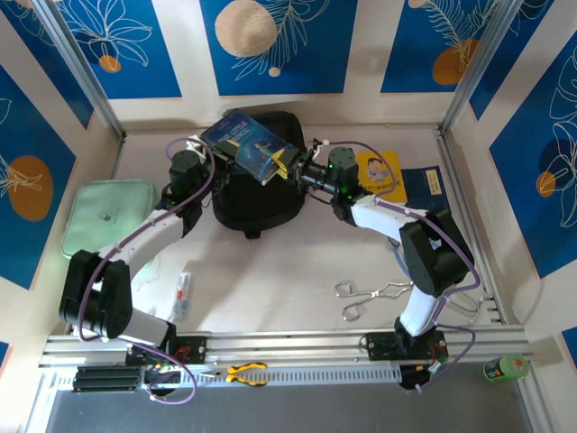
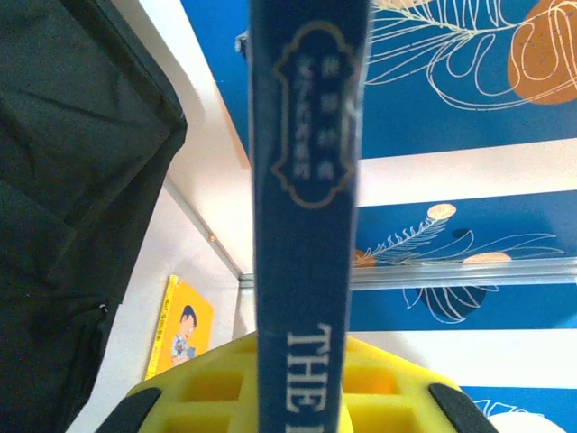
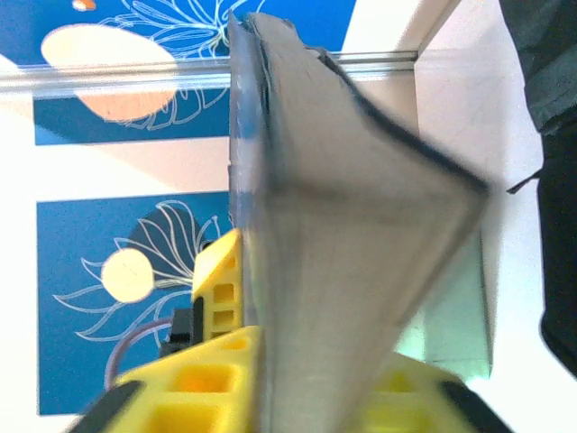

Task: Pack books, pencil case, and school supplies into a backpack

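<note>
from above, the blue book (image 1: pixel 251 144) hangs tilted over the black backpack (image 1: pixel 261 198), with the left gripper (image 1: pixel 216 149) and right gripper (image 1: pixel 290 167) each clamped on an end. the left wrist view catches its spine, the right wrist view its blurred page edges. the backpack's inside is hidden. the yellow book (image 1: pixel 379 171) and navy book (image 1: pixel 424 185) lie to its right.

The left gripper (image 1: pixel 215 150) and right gripper (image 1: pixel 283 166) hold the blue book (image 1: pixel 245 142) above the black backpack (image 1: pixel 261 206).

Blue book (image 1: pixel 245 144) (held aloft) blocks backpack (image 1: pixel 261 203) top.
</note>
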